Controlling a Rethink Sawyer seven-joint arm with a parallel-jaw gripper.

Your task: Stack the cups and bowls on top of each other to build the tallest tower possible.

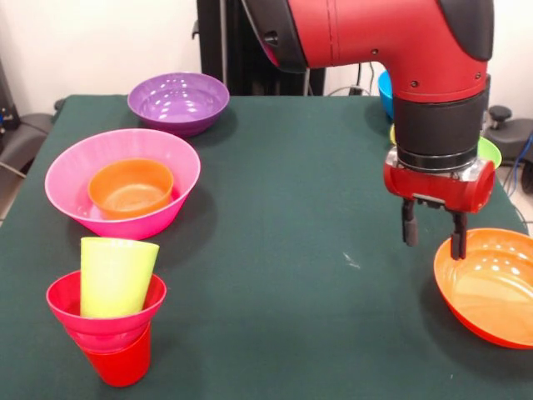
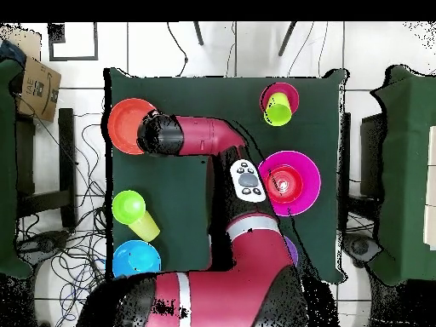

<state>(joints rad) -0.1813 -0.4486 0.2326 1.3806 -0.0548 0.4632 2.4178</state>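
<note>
Gripper (image 1: 433,236) above rim of large glossy orange plastic bowl (image 1: 491,287); fingers apart, empty.
Tower (image 1: 111,321) at worktop (image 1: 291,208) corner: pale yellow tumbler in magenta bowl on red tumbler. No legible markings.

We see a tilted pale yellow cup (image 1: 117,275) in a magenta bowl (image 1: 106,312) atop a red cup (image 1: 121,360); a small orange bowl (image 1: 131,187) nests in the pink bowl (image 1: 122,182); purple bowl (image 1: 178,102) and large orange bowl (image 1: 491,286) lie apart; possibly a green cup (image 2: 145,225) beside the green bowl (image 2: 128,205).

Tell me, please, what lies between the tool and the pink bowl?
Only bare green tablecloth, as the front view shows, between the tool and the pink bowl.
</note>
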